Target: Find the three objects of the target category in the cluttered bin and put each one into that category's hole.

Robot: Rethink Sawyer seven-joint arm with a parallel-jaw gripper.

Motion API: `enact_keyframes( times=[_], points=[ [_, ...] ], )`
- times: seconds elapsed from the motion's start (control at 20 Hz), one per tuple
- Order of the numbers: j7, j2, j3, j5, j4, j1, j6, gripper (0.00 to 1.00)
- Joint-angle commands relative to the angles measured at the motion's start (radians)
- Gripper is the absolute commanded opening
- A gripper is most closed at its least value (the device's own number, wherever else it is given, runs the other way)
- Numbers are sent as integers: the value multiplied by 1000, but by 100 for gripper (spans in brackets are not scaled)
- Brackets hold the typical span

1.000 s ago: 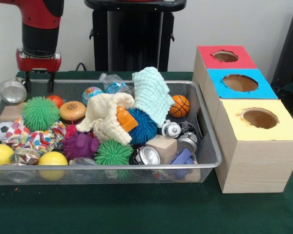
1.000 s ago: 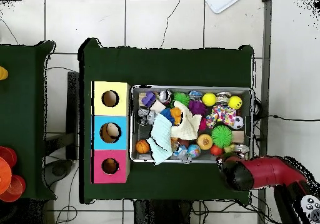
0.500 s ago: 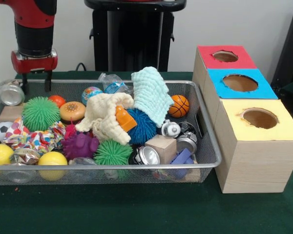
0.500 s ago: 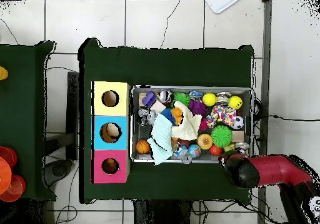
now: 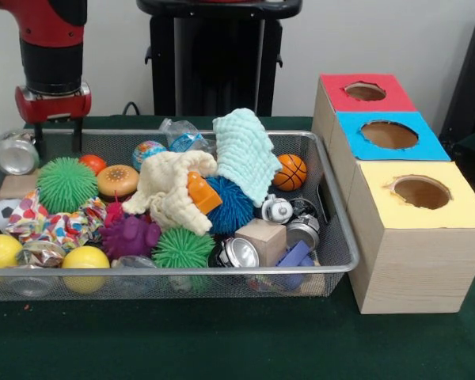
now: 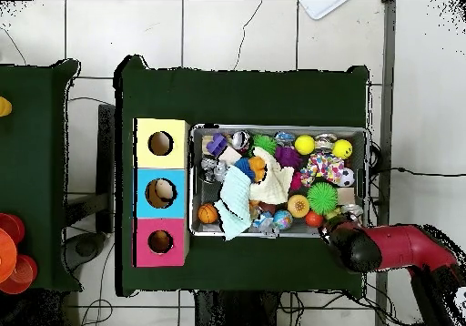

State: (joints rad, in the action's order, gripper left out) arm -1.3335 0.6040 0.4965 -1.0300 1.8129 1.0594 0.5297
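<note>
A red and black robot arm holds its tool (image 5: 56, 139) over the far left corner of a wire mesh bin (image 5: 332, 261), its two fingers spread wide and empty beside a shiny metal tin (image 5: 16, 152). The bin brims with balls, cloths and tins. A three-hole box (image 5: 412, 261) stands beside it on the green tabletop (image 5: 222, 340).
</note>
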Motion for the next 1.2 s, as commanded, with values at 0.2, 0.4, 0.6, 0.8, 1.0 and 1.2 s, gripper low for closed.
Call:
enact_keyframes(
  times=[0.2,0.4,0.6,0.8,1.0,1.2],
  points=[
    [-31,7,-8,-135,-111,-44,-208,100],
    [-119,5,-107,-215,-128,-141,-260,100],
    [-278,-38,-281,-353,-196,-316,-356,100],
    [-357,-110,-417,-388,-292,-428,-459,100],
    [-407,-196,-553,-359,-383,-533,-521,100],
    [-397,-253,-588,-322,-393,-561,-461,100]
  ],
)
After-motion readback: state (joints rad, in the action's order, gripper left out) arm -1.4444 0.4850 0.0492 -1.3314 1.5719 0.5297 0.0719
